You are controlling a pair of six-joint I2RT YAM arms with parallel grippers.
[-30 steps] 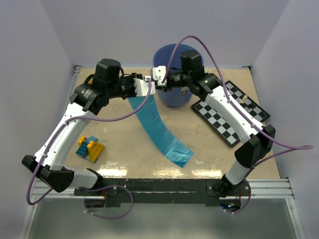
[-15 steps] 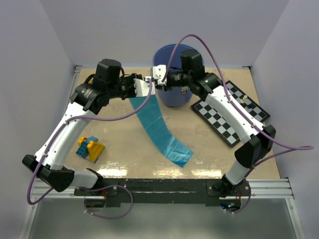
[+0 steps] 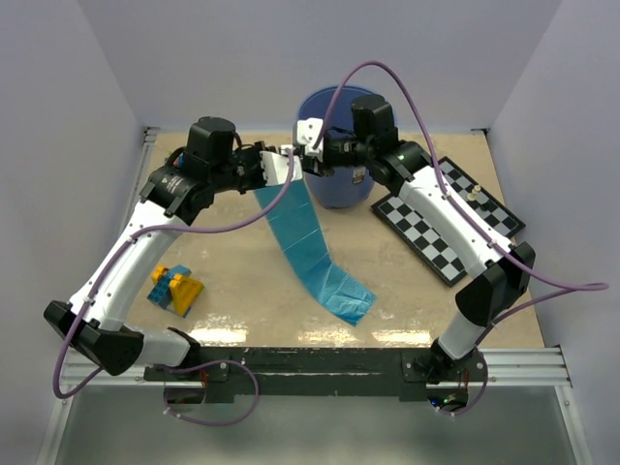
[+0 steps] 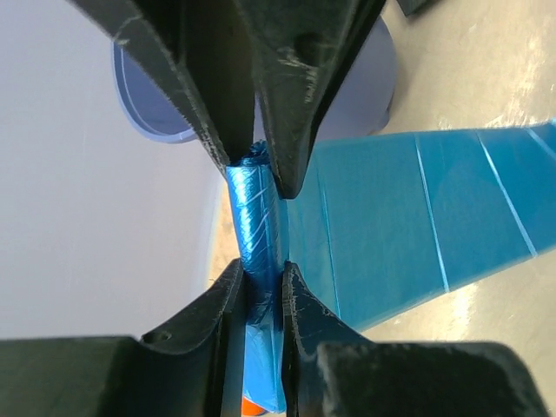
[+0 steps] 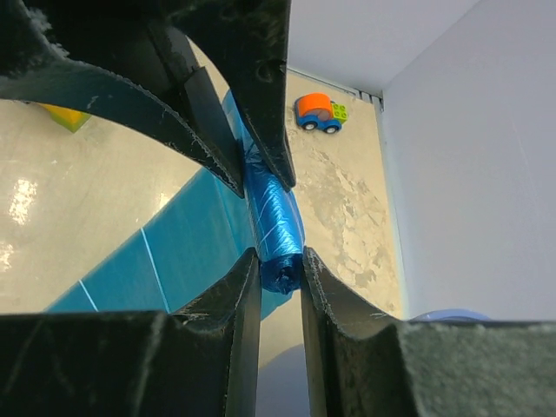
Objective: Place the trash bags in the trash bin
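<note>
In the top external view, the thin, crinkly bright-blue plastic-film trash bags [image 3: 308,244] form one long strip. Its upper end is bunched into a roll and held off the bench [image 3: 232,281] just beside the near-left side of the round blue plastic bucket [image 3: 339,192], outside it. The left claw [image 3: 287,165] and the right claw [image 3: 308,153] meet nose to nose there, both closed on that roll, while the strip slopes down and its lower end lies flat on the bench near the arm bases. A black-and-white chessboard [image 3: 450,221] lies to the right of the bucket, and a small pile of yellow and blue toy blocks [image 3: 175,290] sits well apart at the left. In the left wrist view, the left claw [image 4: 259,280] pinches the twisted roll from the bottom of the frame. A second pair of black fingers [image 4: 291,95] clamps the roll from above, the flat strip spreads away to the right, and the bucket stands behind. In the right wrist view, the right claw [image 5: 280,268] grips the roll's end and another black pair holds it higher up. A small orange toy car [image 5: 317,111] rests by the wall.
</note>
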